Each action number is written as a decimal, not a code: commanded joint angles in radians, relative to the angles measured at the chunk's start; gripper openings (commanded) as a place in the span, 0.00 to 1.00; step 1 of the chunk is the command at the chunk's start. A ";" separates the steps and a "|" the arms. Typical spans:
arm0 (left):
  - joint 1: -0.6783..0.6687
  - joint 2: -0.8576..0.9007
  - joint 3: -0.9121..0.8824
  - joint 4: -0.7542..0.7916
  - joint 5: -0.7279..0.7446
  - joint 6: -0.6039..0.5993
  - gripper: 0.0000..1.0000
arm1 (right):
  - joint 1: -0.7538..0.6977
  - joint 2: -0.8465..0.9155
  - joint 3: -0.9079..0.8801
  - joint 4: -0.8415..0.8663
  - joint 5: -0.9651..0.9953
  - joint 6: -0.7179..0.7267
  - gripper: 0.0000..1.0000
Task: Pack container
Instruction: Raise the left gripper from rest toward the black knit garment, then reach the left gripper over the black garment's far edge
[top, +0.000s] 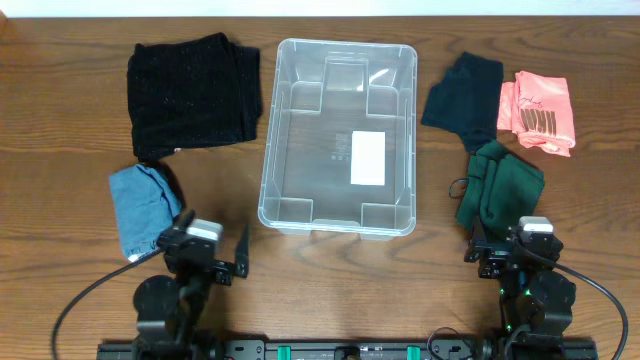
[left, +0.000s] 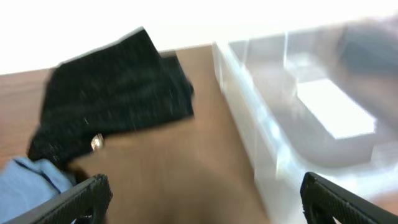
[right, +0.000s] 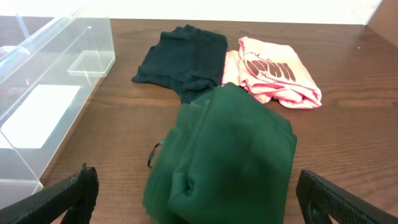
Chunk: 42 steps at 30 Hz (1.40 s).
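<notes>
The left wrist view is blurred; the container runs off at 3 o'clock, the blue garment at 8 o'clock.

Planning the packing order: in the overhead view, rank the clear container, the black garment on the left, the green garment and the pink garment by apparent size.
1. container
2. black garment
3. green garment and pink garment: they look too alike in size to rank.

Nothing legible: dark print on the folded pink cloth garment, ahead-right of the right claw, and the white label of the clear plastic rectangular bin.
</notes>
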 joint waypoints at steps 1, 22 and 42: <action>-0.003 0.046 0.104 0.059 -0.081 -0.226 0.98 | -0.005 -0.008 -0.005 0.000 -0.002 0.014 0.99; 0.156 1.224 1.256 -0.449 -0.099 -0.054 0.98 | -0.005 -0.008 -0.005 0.000 -0.002 0.014 0.99; 0.665 1.656 1.260 -0.378 0.547 -0.133 0.98 | -0.005 -0.008 -0.005 0.000 -0.002 0.014 0.99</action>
